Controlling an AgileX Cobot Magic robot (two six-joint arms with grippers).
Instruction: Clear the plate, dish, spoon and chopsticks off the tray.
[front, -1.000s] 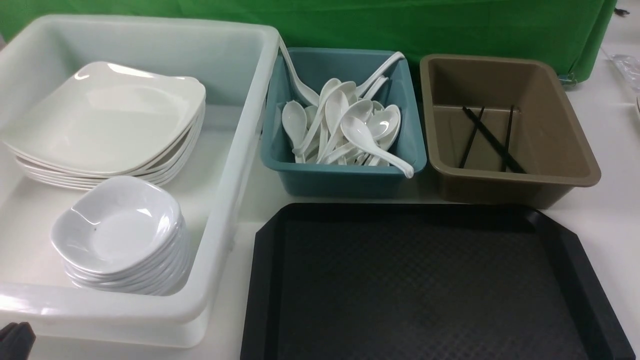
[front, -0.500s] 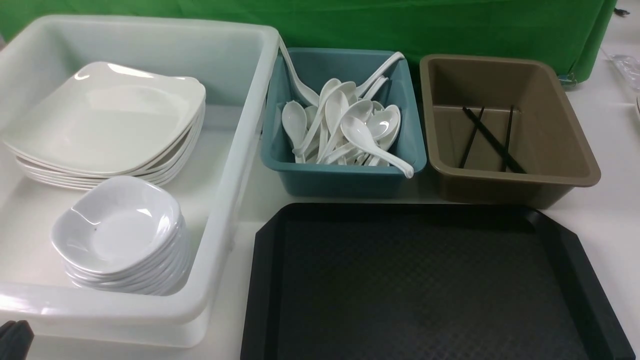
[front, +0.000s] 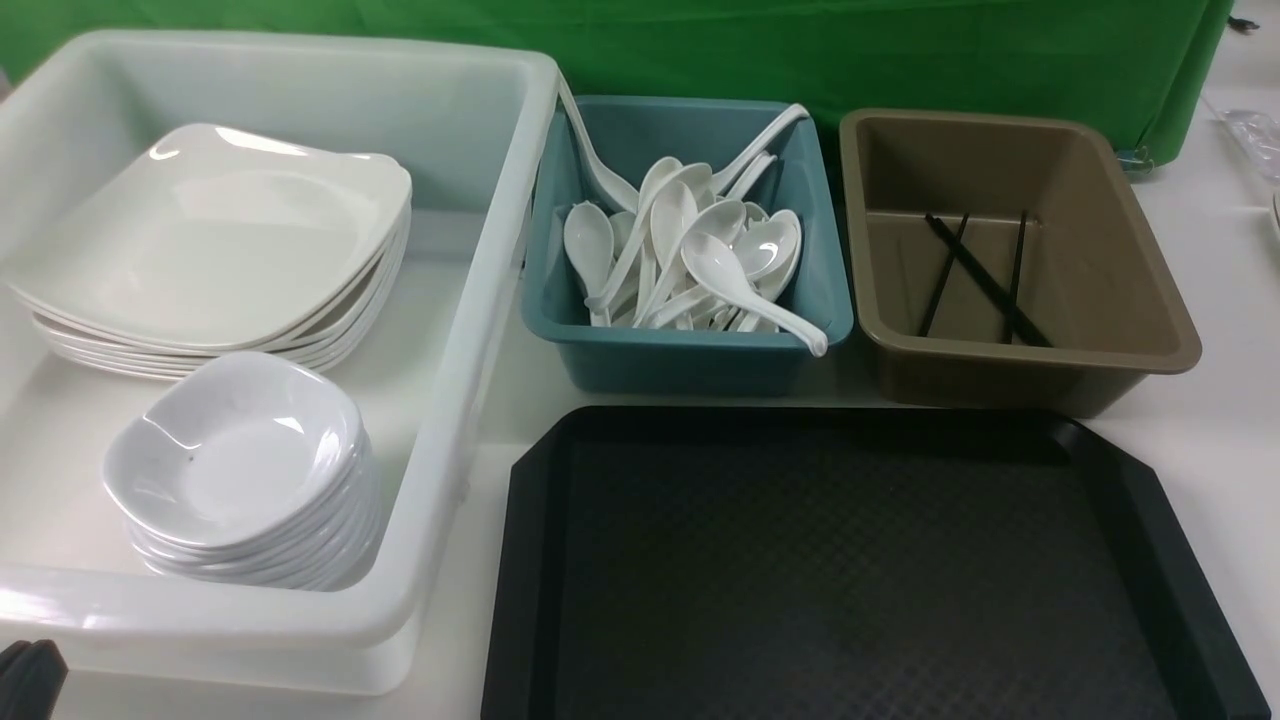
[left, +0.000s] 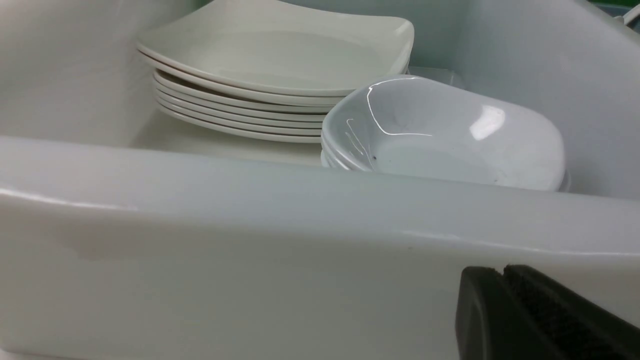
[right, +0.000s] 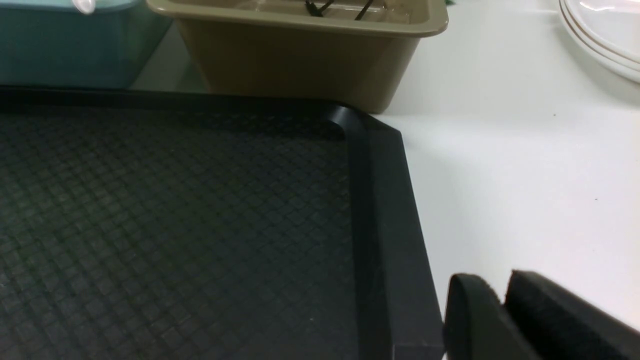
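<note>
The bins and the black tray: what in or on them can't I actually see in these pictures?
- Tray: near edge, cut off by the front view's bottom edge.
- Lower spoons: front view, hidden under the top spoon.
- Bowls: lower ones in the left wrist view, hidden behind the white bin's wall.

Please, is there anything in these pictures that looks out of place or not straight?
Mostly orderly. One spoon rests across the near rim of the teal bin, its handle end jutting outside while the bowl lies on the others. It looks odd because it is not fully inside. I see no spill.
</note>
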